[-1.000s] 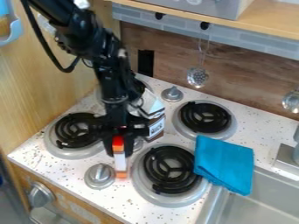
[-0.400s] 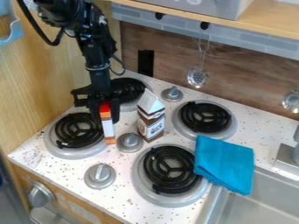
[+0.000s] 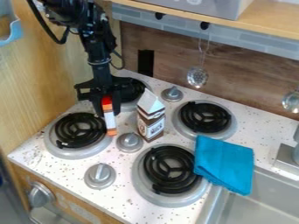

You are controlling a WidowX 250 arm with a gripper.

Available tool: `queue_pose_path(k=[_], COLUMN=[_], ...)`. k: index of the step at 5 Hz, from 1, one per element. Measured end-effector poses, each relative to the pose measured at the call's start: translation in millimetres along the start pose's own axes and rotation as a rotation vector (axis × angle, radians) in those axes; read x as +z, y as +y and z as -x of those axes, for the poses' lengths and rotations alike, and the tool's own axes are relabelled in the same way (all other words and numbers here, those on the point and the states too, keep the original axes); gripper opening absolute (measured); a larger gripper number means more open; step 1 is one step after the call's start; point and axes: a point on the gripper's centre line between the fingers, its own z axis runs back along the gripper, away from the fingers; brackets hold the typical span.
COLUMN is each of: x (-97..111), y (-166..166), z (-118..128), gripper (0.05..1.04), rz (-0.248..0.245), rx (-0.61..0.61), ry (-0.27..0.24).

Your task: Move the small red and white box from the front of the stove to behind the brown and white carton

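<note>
1. At the left of the stovetop, the black gripper [image 3: 107, 109] points down, closed to the width of a slim box [image 3: 109, 118], with one finger on either side
2. The box is gripped by its red upper end, which leaves its white middle and orange foot free below the fingers; it is nearly upright, beside the left burner [image 3: 76, 141] (whether its foot touches the counter, I cannot tell)
3. Just right of it, a gabled carton [image 3: 151, 124] stands on the flat strip between burners, where its square base probably sits steadier than on a coil; a ridged knob [image 3: 130, 142] is just left of its foot
4. At the right, the blue cloth [image 3: 222, 162] is folded into a soft, matte pad, its near corner over the smooth metal sink [image 3: 271, 197]
5. Around these, black spiral coils sit in round metal pans on a white, speckled counter [image 3: 125, 199]; beyond, a perforated ladle [image 3: 197, 76] hangs before wood-grained boarding [image 3: 169, 57]
</note>
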Motion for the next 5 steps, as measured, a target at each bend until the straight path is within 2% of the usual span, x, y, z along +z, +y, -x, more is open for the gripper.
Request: queue_pose_path(k=[1,4,5], x=[-3.5,2.8,-10.3], y=[-6.2,-24.7,-35.0], z=[-12.4,-39.0,-40.5], gripper=[0.409,0.409,0.409], rz=[0.005,0.023,0.002], rx=[0.005,0.034,0.022], ry=[0.013,-0.018,-0.014])
